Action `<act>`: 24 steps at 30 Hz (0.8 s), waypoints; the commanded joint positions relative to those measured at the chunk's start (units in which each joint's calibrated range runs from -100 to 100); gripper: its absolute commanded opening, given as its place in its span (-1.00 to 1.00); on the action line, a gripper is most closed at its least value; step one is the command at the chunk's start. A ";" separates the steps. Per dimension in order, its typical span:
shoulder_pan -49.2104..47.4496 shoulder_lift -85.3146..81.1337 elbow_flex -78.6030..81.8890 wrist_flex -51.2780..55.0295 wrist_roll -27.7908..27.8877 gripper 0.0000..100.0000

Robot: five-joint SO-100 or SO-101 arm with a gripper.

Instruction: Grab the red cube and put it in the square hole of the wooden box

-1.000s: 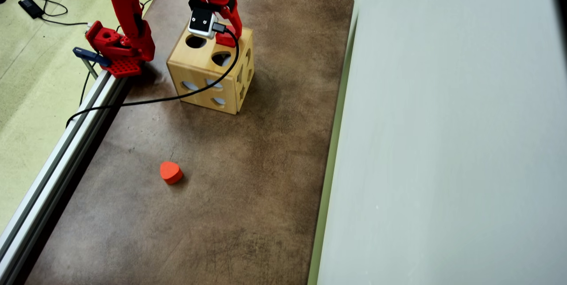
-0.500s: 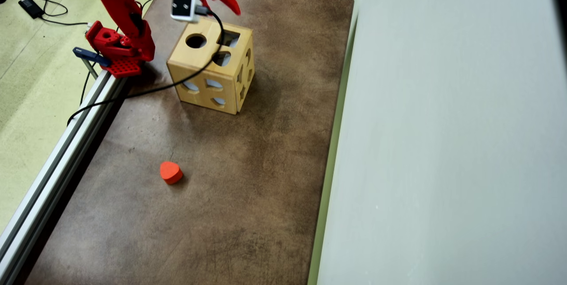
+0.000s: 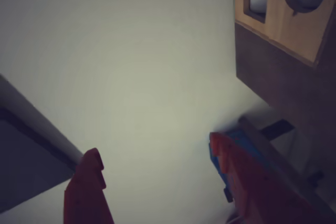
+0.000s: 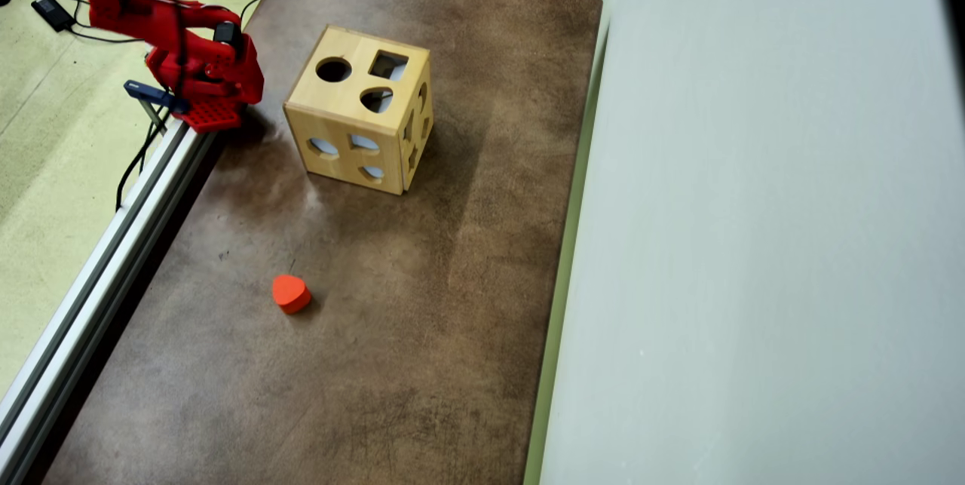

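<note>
Brown tabletop bears pale wooden box, dark square hole.

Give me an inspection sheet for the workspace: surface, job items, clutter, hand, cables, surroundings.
Surface: brown mottled mat, worn patches.
Job's things: wooden box upright near the mat's far end; square hole on its top face, unobstructed. No red cube seen in either view.
Clutter: rounded red-orange block alone on the mat, apart from the box.
Hand: hand open and empty in the wrist view; at the top edge of the overhead view.
Cables: black cable hangs by the arm base; adapter and cord on the floor.
Surroundings: aluminium rail at the overhead view's left, pale wall at its right, green floor.
</note>
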 commanded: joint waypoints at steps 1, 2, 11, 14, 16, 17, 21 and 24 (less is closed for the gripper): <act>5.84 -10.41 2.51 -0.07 0.44 -0.35; 8.22 -12.36 2.51 0.33 0.44 -0.35; 20.33 -12.79 1.97 0.49 0.49 -0.35; 20.55 -12.79 2.42 0.49 0.54 -0.38; 20.55 -12.79 2.42 0.49 0.54 -0.45; 20.55 -12.79 2.42 0.49 0.54 -0.50; 20.55 -12.79 2.33 0.49 0.54 -0.79; 20.55 -12.79 2.24 0.49 0.54 -1.00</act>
